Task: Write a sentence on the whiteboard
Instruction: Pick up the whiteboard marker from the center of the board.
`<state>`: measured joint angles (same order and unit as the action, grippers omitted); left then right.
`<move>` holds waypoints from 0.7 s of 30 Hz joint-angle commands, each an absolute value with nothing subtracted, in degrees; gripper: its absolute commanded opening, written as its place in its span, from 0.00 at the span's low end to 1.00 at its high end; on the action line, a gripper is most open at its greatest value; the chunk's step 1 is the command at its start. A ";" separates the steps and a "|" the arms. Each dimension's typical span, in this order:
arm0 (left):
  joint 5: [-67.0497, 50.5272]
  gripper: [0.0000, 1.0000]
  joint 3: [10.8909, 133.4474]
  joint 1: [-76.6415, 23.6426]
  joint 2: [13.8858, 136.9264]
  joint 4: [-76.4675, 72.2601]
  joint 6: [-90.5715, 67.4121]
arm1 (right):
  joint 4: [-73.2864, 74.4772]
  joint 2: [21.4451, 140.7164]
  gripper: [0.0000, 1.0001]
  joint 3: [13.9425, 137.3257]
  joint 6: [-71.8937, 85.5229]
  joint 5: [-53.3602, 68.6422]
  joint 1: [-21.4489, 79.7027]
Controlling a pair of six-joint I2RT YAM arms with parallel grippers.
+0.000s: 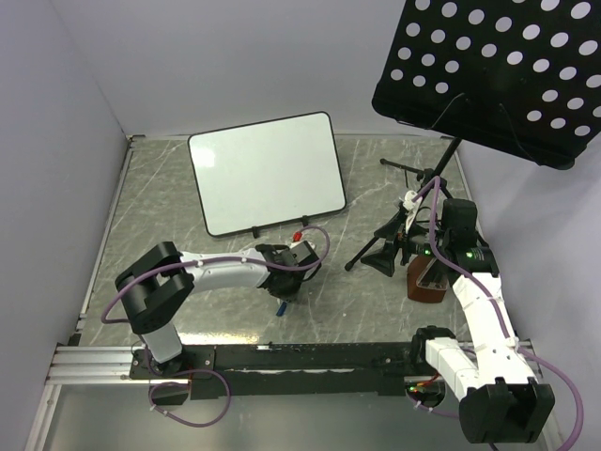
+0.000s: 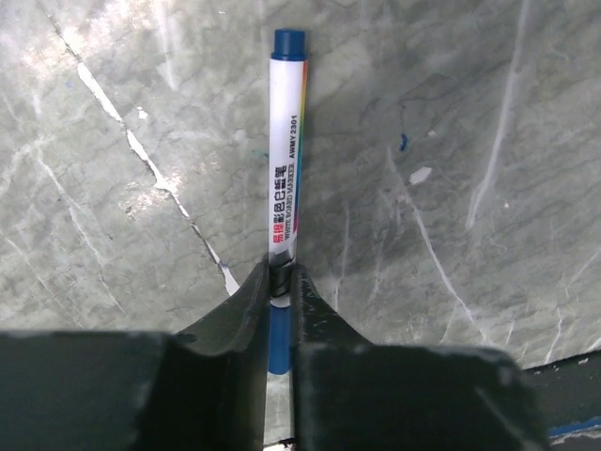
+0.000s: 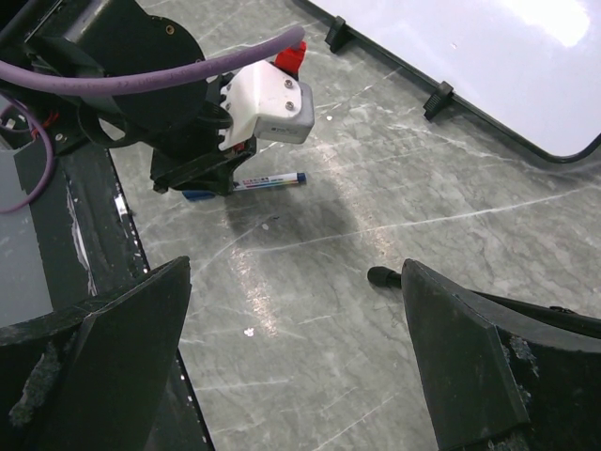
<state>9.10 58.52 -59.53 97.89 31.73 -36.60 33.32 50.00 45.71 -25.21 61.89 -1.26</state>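
Observation:
The whiteboard (image 1: 268,174) stands tilted on small black feet at the back of the table, its white face blank; no sentence shows on it. Its lower corner appears in the right wrist view (image 3: 507,56). A white marker (image 2: 285,169) with blue ends lies on the marble table. My left gripper (image 2: 280,274) points down over the marker's near end, its fingers pressed against both sides of the barrel. From above, the left gripper (image 1: 285,287) sits in front of the board. My right gripper (image 3: 296,268) hangs wide open above bare table, holding nothing.
A black perforated music-stand panel (image 1: 488,66) overhangs the back right, and its tripod legs (image 1: 376,254) spread onto the table near my right arm. One stand foot (image 3: 380,275) lies close to my right finger. A brown object (image 1: 427,282) sits by the right arm.

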 commanded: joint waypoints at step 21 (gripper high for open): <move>15.38 0.01 52.30 -62.40 86.57 19.08 -27.24 | 33.48 49.66 1.00 45.97 -28.39 63.19 -1.23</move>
